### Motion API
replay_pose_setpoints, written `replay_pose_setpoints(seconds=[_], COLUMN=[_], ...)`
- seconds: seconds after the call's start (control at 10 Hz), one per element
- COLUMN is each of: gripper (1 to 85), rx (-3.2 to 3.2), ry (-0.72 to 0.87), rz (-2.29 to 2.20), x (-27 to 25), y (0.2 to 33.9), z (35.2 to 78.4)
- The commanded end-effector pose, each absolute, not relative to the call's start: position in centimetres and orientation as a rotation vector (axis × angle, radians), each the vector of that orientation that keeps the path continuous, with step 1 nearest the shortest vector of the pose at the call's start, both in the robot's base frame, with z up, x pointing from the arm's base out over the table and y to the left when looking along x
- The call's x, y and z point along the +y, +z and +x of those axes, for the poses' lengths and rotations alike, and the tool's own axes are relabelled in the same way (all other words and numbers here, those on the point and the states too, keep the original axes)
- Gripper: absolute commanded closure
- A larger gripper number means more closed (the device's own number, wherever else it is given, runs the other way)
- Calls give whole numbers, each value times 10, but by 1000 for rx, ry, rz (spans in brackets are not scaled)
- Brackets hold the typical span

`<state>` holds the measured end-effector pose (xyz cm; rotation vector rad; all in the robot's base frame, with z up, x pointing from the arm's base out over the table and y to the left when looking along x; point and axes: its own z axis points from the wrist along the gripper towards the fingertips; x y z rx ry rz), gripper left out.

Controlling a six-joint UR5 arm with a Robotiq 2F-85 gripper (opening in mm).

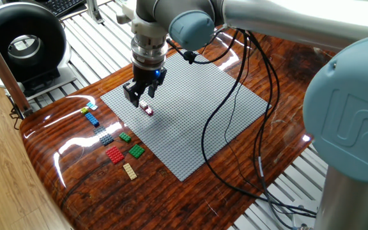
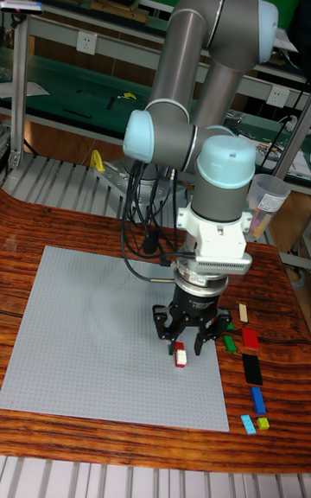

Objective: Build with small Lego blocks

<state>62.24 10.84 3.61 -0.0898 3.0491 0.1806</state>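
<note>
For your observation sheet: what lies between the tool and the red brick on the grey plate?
A white brick: in both views it sits on top of the red brick, with the open tool just above.

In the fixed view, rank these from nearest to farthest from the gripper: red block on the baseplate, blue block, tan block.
From the gripper:
1. Red block, on the baseplate just below the open fingers.
2. Blue block, off the plate's left edge.
3. Tan block, at the row's near end.

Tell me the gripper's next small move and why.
Probably lift straight up, then head for the loose bricks. The gripper stands open above the red-and-white stack, which sits on the grey baseplate with the fingers apart from it, so this placement looks done. The other bricks, such as the red plate, wait on the wooden table.
</note>
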Motion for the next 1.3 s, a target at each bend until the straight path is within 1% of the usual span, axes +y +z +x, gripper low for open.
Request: replay_pose_setpoints(seconds=[0.0,0.2,0.5,0.7,0.9,1.0,1.2], gripper=[843,843,843,843,843,843,843], rx=[3105,3098,3080,3059,3045,3046,3066], ry=[163,196,203,143,145,145,68], rz=[-25,-55,-70,-109,-124,-131,-174], x=[105,110,112,103,104,106,94], y=[54,54,55,50,39,39,42], z=[607,608,612,621,632,633,626])
